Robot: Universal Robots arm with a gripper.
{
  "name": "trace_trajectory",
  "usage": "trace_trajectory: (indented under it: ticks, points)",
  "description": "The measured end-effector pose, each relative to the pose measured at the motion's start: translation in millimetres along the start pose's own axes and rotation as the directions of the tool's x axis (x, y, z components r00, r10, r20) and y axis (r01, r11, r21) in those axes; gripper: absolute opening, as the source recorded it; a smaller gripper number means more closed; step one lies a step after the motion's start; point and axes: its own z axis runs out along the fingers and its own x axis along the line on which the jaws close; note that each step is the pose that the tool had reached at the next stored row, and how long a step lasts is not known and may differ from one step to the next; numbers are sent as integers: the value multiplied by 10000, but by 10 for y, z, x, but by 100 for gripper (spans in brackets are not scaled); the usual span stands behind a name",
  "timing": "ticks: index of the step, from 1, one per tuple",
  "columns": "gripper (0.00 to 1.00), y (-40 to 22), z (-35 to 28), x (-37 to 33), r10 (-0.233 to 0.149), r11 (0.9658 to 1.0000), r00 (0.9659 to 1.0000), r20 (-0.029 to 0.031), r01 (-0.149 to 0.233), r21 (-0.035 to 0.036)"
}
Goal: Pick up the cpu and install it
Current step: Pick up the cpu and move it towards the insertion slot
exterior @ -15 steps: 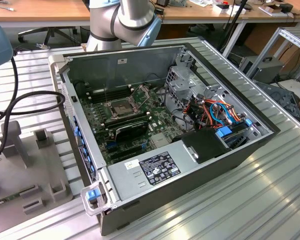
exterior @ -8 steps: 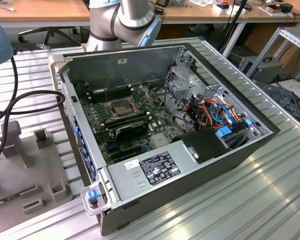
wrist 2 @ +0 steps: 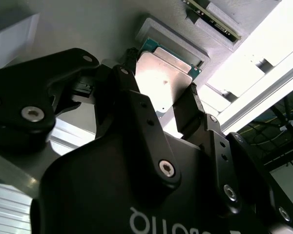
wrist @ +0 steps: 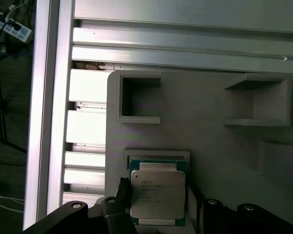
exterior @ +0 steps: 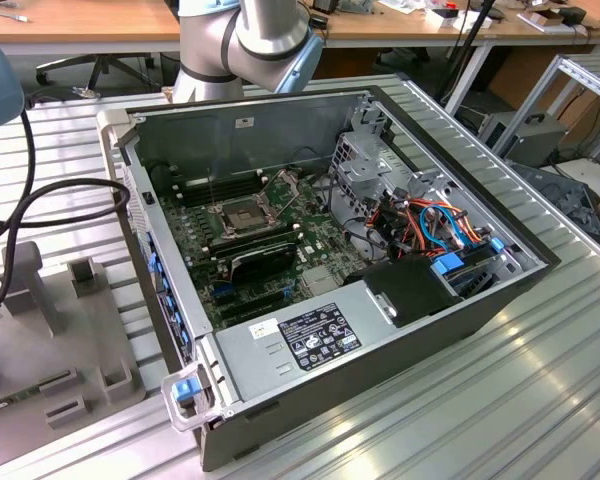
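Note:
The cpu [wrist: 157, 194], a flat square chip with a dull silver top on a green board, lies in a shallow recess of a grey holder [wrist: 215, 136]. In the second wrist view the cpu [wrist 2: 161, 80] shines between two black fingers [wrist 2: 132, 97]. My gripper [wrist: 158, 197] straddles the chip, one finger against each of two opposite edges, and looks shut on it. The chip still rests level in its recess. In the exterior view the open socket [exterior: 242, 213] sits on the green motherboard [exterior: 310, 245] inside the open computer case [exterior: 430, 330].
The grey holder [exterior: 65, 330] stands at the exterior view's left of the case, on a ribbed aluminium table [exterior: 500, 400]. A black cable [exterior: 40, 200] loops above it. Memory sticks, a drive cage and coloured wires fill the case around the socket. The arm's base [exterior: 250, 40] rises behind the case.

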Motion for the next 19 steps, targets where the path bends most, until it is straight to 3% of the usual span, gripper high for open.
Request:
trace_trajectory:
  ticks: [10, 19]
  points:
    - [55, 1, -44, 1, 0, 10000, 10000, 0, 0, -1]
    - [55, 3, -130, 2, 0, 10000, 10000, -1, 0, -6]
